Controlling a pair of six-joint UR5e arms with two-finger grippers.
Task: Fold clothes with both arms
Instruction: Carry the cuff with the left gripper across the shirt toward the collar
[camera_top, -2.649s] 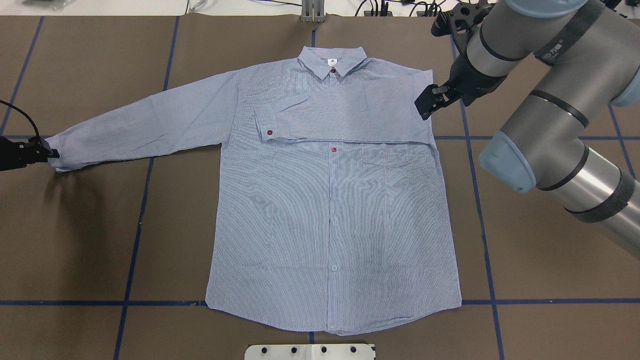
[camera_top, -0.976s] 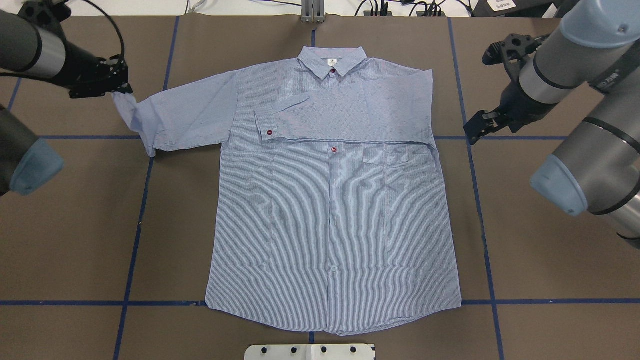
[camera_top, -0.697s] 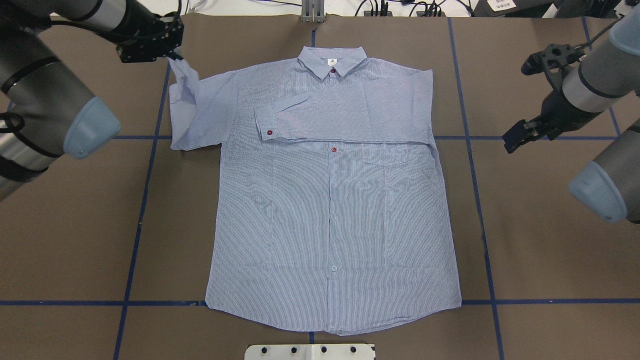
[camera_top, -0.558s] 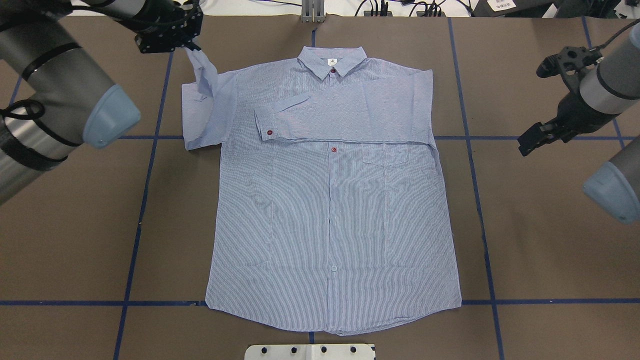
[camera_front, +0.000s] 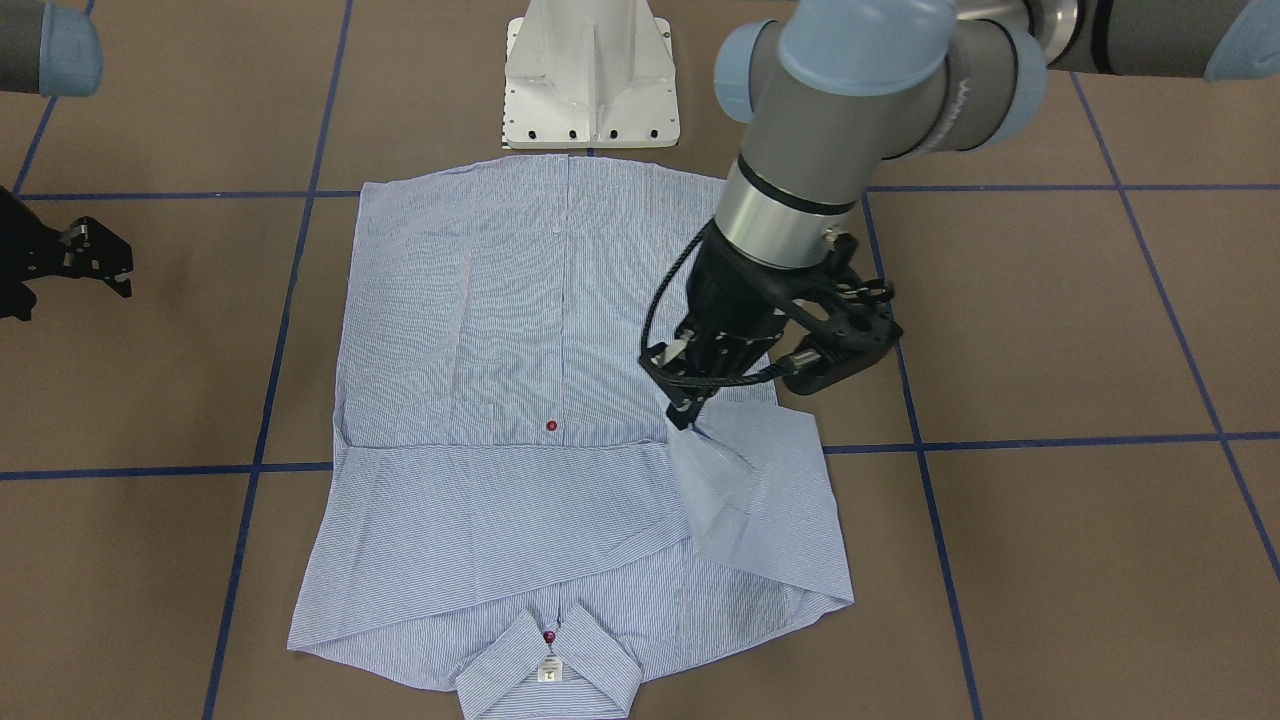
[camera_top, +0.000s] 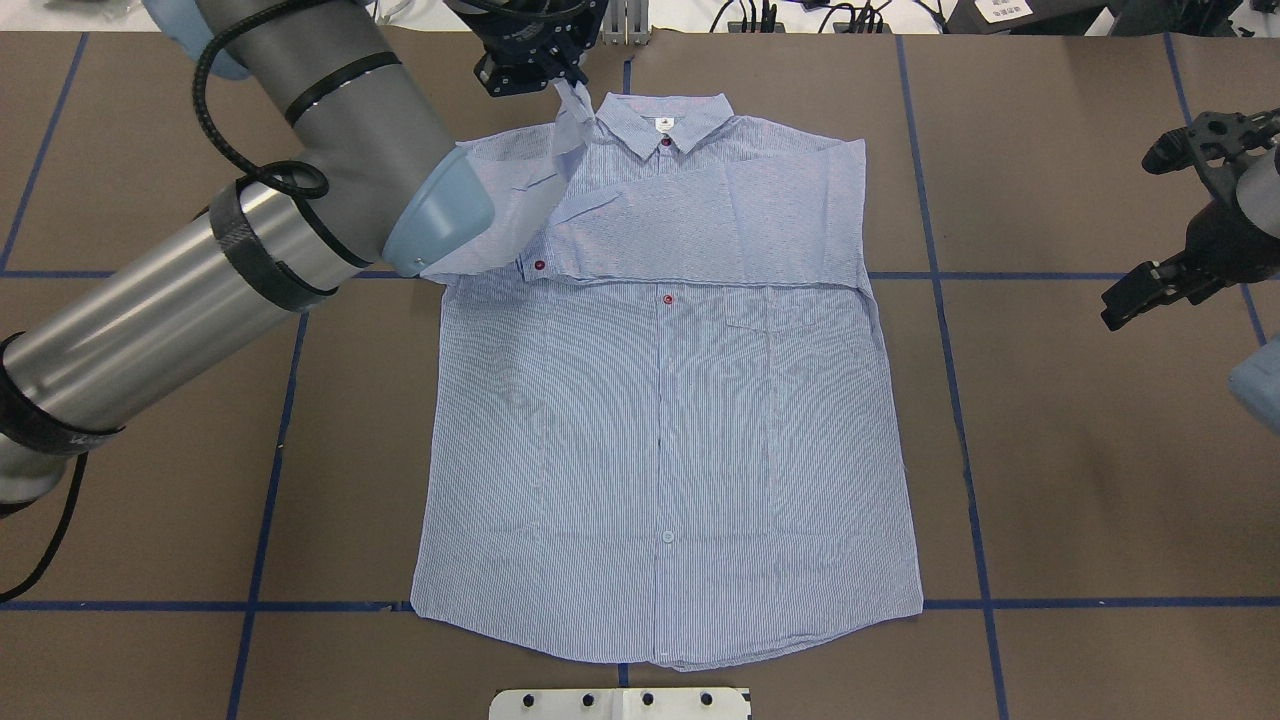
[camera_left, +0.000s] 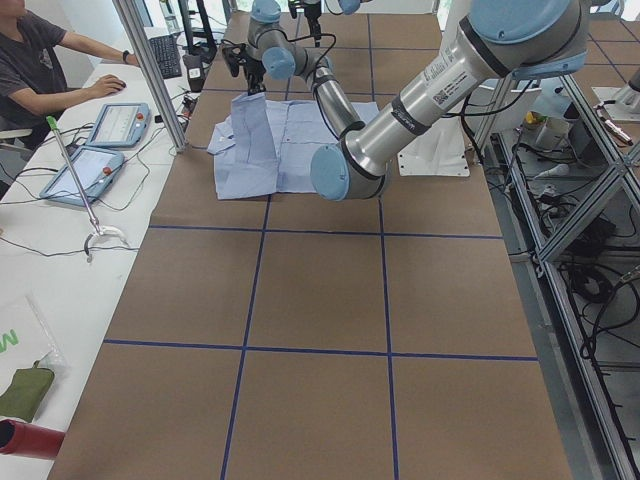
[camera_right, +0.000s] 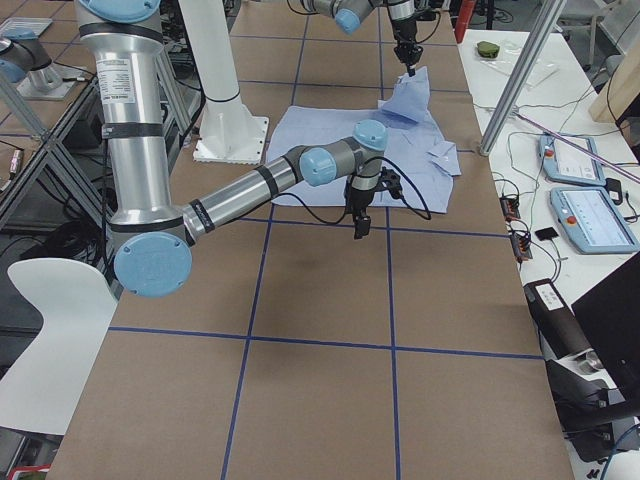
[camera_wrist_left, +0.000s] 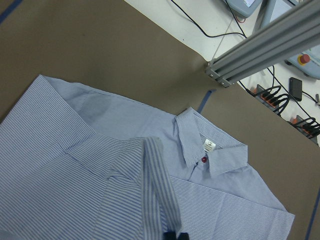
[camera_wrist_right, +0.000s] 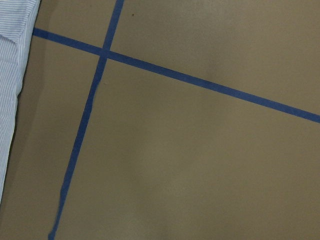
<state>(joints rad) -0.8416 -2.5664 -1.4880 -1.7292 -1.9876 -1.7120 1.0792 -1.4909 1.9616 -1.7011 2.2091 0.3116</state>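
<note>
The light blue striped shirt (camera_top: 660, 430) lies flat and buttoned on the brown table, collar (camera_top: 665, 120) at the far side. One sleeve is folded across the chest, its cuff (camera_top: 530, 255) showing a red button. My left gripper (camera_top: 562, 82) hangs above the shirt just left of the collar, shut on the other sleeve's cuff (camera_wrist_left: 155, 190), and the raised sleeve (camera_front: 745, 490) drapes down over the shoulder. My right gripper (camera_top: 1125, 305) is open and holds nothing. It hovers over bare table well to the right of the shirt, also seen in the front view (camera_front: 105, 265).
The white pedestal base (camera_front: 590, 75) stands at the near edge by the shirt's hem. Blue tape lines (camera_top: 965, 420) grid the table. An aluminium post (camera_top: 625, 20) rises behind the collar. A seated person (camera_left: 40, 60) and tablets (camera_left: 115, 125) are at the far side bench.
The left gripper has lifted the outstretched sleeve's cuff and carried it right, from the table's left edge to beside the collar. The right gripper has drawn away to the right of the shirt.
</note>
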